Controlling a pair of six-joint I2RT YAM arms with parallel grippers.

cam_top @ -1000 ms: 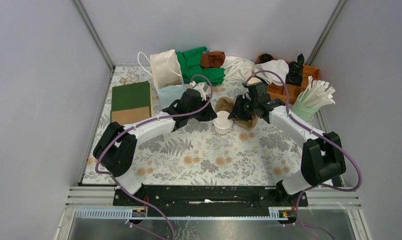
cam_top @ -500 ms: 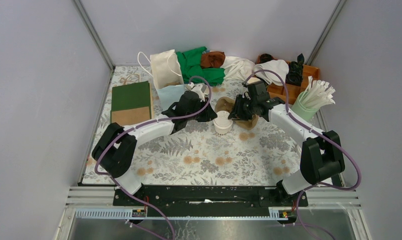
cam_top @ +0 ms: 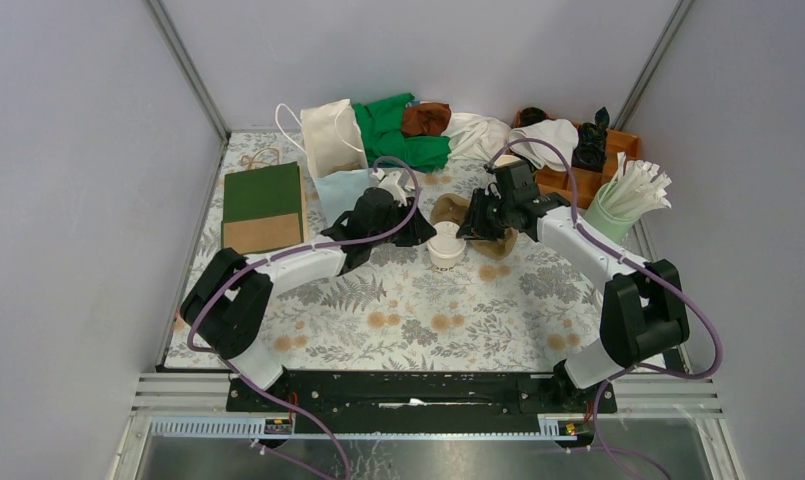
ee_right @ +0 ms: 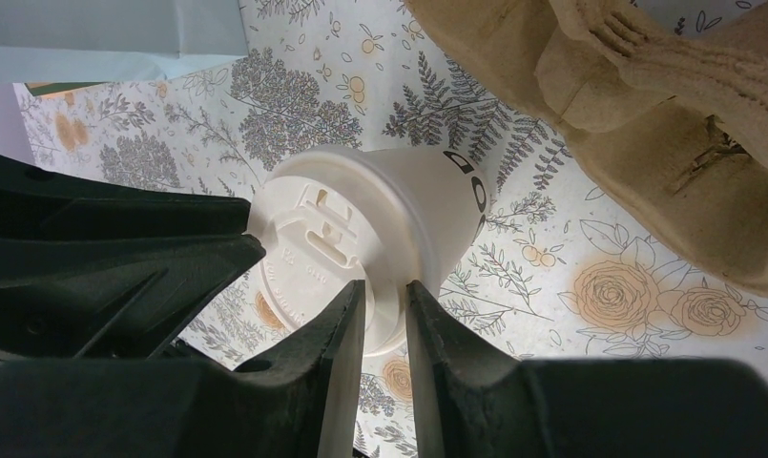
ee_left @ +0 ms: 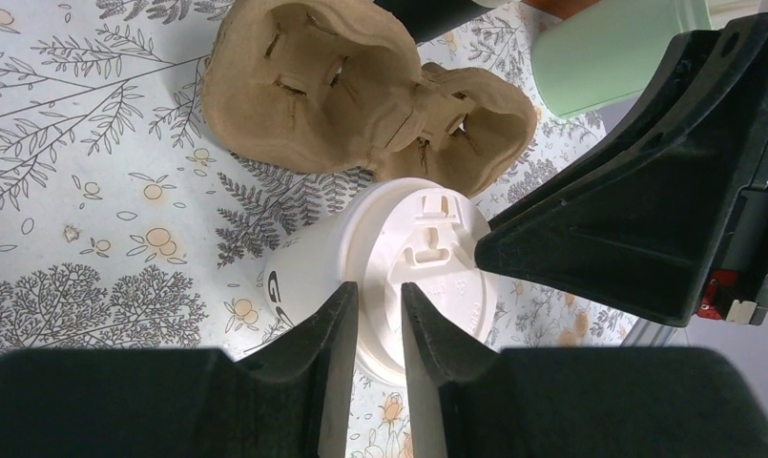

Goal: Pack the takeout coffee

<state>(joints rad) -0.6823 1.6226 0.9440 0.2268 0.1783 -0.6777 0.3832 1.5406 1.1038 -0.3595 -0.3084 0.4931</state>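
Tablecloth (cam_top: 408, 320) floral, walls (cam_top: 78, 150) grey, takeout coffee (cam_top: 445, 243) upright, left end effector (ee_left: 378, 305) and right end effector (ee_right: 384, 301) nearly closed.

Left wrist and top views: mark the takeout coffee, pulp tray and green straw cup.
takeout coffee (ee_left: 427, 250), left wrist view, centre of the white lid.
pulp tray (ee_left: 303, 86), left wrist view, inside one cup well.
green straw cup (cam_top: 606, 218), top external view, its side wall.

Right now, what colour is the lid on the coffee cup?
White. The lid shows best in the left wrist view.
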